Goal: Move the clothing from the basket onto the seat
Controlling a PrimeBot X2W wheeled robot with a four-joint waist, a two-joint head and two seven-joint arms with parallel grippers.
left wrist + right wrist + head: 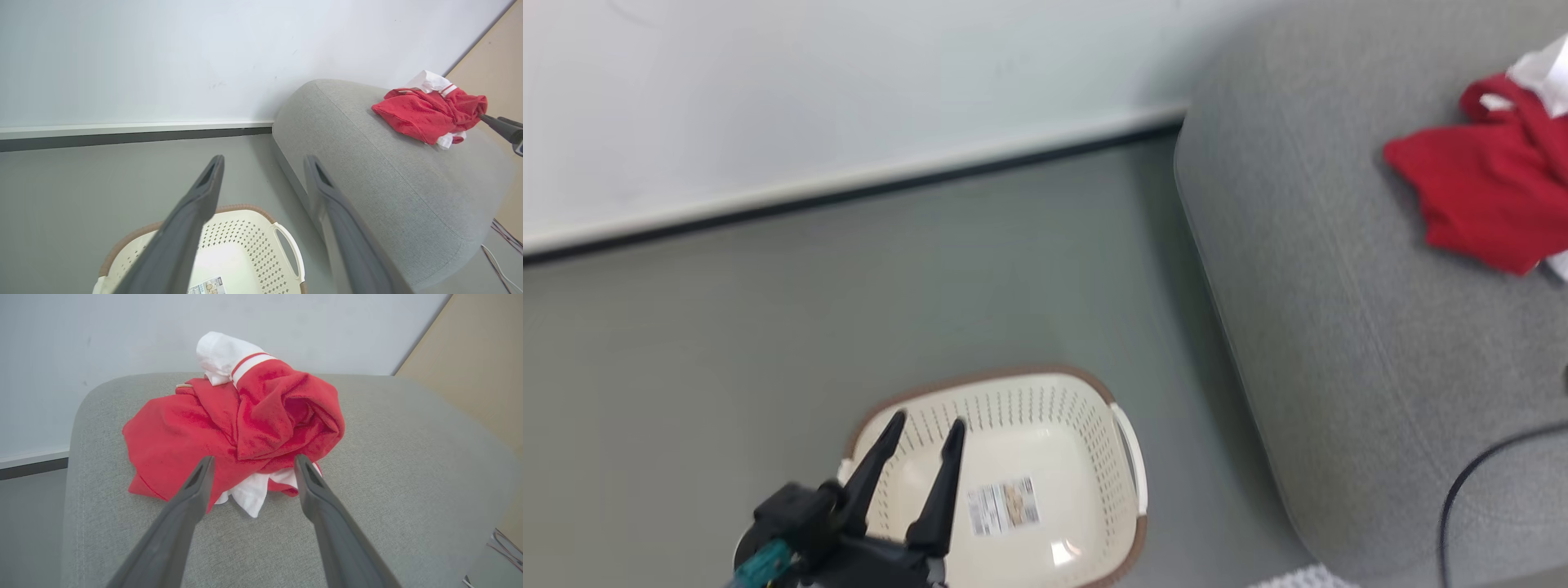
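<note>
The red clothing with white trim lies crumpled on the grey seat, at its far right. In the right wrist view the clothing sits just beyond my right gripper, which is open with nothing between its fingers. The cream basket with brown rim stands on the floor left of the seat, holding no fabric, a label on its bottom. My left gripper hovers open over the basket's left part. In the left wrist view I see the basket, the seat, the clothing and my right gripper's fingertips.
A white wall with a pale baseboard runs behind the grey floor. A black cable crosses the seat's near right part. A tan panel stands to the right of the seat. More wires lie on the floor.
</note>
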